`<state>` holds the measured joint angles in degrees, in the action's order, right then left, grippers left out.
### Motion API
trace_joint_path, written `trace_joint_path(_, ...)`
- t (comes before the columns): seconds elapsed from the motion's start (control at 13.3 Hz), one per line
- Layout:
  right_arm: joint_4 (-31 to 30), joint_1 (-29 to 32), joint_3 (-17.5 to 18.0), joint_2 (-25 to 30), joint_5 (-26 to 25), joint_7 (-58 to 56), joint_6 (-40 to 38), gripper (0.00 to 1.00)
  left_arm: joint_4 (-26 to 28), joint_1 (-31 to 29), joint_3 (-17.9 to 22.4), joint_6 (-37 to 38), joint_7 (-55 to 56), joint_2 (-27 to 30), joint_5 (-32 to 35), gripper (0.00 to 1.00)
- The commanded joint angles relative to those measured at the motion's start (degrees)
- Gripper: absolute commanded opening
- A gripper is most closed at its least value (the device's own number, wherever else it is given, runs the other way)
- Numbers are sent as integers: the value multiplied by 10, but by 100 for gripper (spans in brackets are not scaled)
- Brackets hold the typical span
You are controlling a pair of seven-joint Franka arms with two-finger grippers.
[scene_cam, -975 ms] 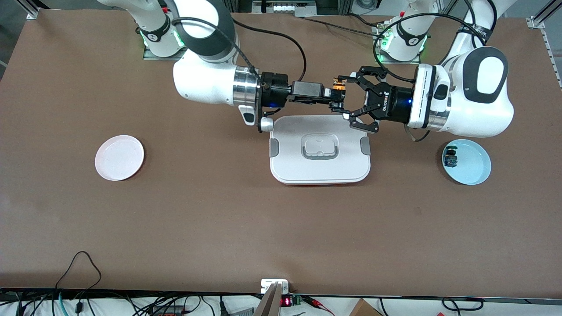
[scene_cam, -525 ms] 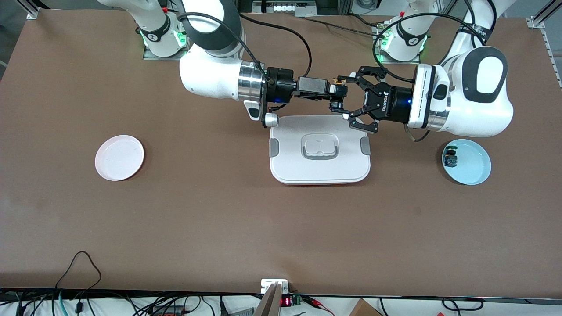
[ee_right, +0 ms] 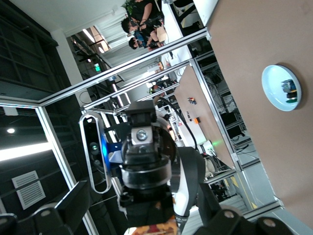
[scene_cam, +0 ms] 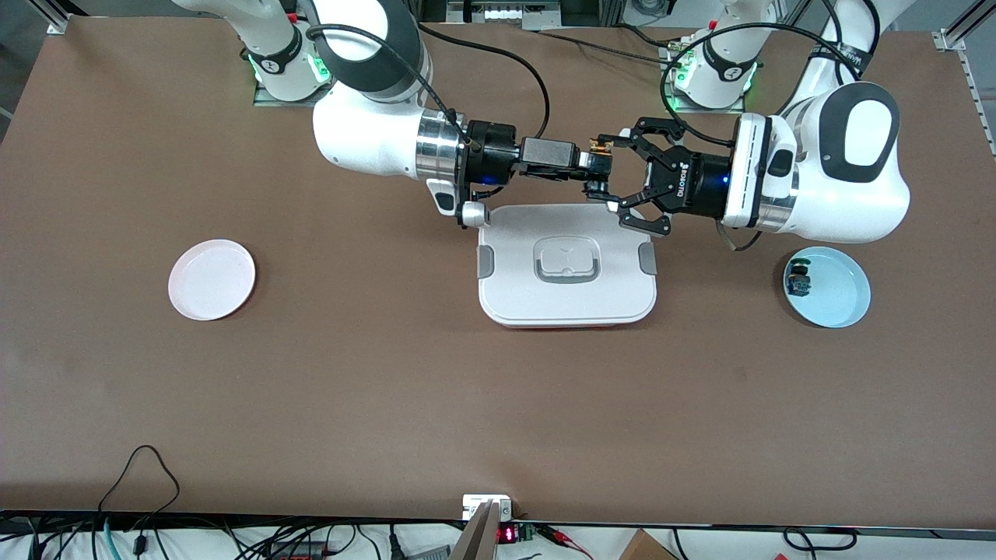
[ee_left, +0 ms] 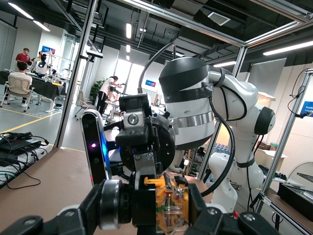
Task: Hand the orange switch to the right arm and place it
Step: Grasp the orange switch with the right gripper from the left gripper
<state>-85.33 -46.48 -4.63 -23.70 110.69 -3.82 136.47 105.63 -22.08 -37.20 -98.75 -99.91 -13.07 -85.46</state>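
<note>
Front view: left gripper [scene_cam: 603, 173] closed on the orange switch [scene_cam: 597, 145], holding it in the air just off the white lidded box's [scene_cam: 566, 268] edge that lies farthest from the camera; right gripper [scene_cam: 589, 166] reaches in from the right arm's end, its fingers set wide on either side of the switch, contact not clear; the two grippers meet nose to nose; switch shows here only as a small orange-and-black speck at the fingertips; light blue plate [scene_cam: 836, 299] under the left arm's forearm, holding a small blue and green part [scene_cam: 797, 281]; white plate [scene_cam: 212, 279] well apart from both grippers, toward the right arm's end of the table.

Left wrist view: left gripper [ee_left: 168, 208] clamped on the switch [ee_left: 171, 203]; here the part reads clearly: orange body with a clear window showing metal contacts, small yellow-orange tab on top; right gripper [ee_left: 146, 183] faces the camera straight on, its black body right against the switch; right arm's silver ring and grey band visible above it; plates do not show.

Right wrist view: right gripper [ee_right: 151, 227] fingers spread wide; only an orange sliver of the switch [ee_right: 151, 228] shows at the frame edge between them; left gripper's [ee_right: 144, 196] round black body fills the middle; blue plate [ee_right: 280, 88] with its small part seen far off on the brown table [ee_right: 254, 58].
</note>
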Motion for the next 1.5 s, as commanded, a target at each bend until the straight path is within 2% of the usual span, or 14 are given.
trace_joint_path(0.0,2,2,2,2,22,-24,5,91,3,-2,-4,-6,-5,6,-22,1)
trace_joint_path(0.07,2,2,2,2,21,-36,5,77,3,-2,-4,-6,-5,6,-22,1)
trace_joint_path(0.15,-2,2,2,2,22,-56,5,51,3,-2,-4,-6,-5,6,-22,1)
trace_joint_path(0.3,-5,2,2,3,23,-64,4,10,3,-2,-4,-6,-5,6,-22,1)
trace_joint_path(1.43,-5,0,2,6,21,-92,0,0,2,-2,-3,-7,-5,6,-21,2)
